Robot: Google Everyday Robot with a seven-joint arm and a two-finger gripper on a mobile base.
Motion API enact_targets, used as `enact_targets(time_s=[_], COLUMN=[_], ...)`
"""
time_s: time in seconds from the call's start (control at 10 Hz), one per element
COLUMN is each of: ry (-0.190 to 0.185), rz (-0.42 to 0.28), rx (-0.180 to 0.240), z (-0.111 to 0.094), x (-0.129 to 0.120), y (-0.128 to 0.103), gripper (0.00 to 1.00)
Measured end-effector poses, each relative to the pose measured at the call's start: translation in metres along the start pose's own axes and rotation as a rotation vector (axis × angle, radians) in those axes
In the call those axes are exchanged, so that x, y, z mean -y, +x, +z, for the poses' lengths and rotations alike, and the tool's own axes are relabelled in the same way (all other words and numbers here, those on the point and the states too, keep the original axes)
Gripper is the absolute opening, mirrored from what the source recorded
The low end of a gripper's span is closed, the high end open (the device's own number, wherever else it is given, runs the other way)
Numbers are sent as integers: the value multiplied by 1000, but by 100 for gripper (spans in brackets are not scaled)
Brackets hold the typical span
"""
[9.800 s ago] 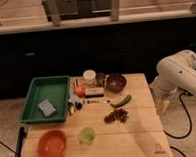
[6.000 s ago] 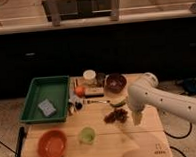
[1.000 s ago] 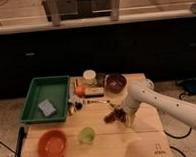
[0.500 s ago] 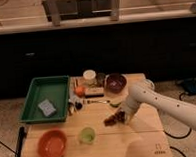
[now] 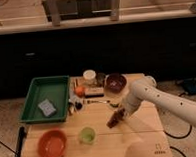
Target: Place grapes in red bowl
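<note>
gripper [image 5: 119, 115] sat on grapes [image 5: 114, 120] mid table [image 5: 145, 137] | cup [image 5: 86, 135] stood between bowl [image 5: 52, 145] and grapes | bowl was front left | tray [image 5: 53, 86] lay behind bowl | back bowl [image 5: 115, 82] stood behind grapes

The gripper [image 5: 119, 116], closed on the grapes [image 5: 113, 121], is mid-table [image 5: 108, 146]. At 8 o'clock the cup [image 5: 86, 136] stands between it and the red bowl [image 5: 51, 146]. Bare board lies at 6 o'clock. The maroon bowl [image 5: 115, 82] crowds 12 o'clock.
</note>
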Motion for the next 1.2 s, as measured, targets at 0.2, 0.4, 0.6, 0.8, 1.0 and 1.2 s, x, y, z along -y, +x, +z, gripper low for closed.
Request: enact_targets(time_s=[0.2,0.4,0.6,0.8,1.0,1.2], ry=[5,15,20,24,24,22], rz=[-19,-56,-81,-117,-156,-179], rx=[-15,-30,-46,-59,-69,-79], z=[-6,-18,-26,-30,-35,-40], x=[3,13,17,24,34,36], y=[-7,-26,-35,-49,-68,-76], gripper=[0,0,0,0,0,0])
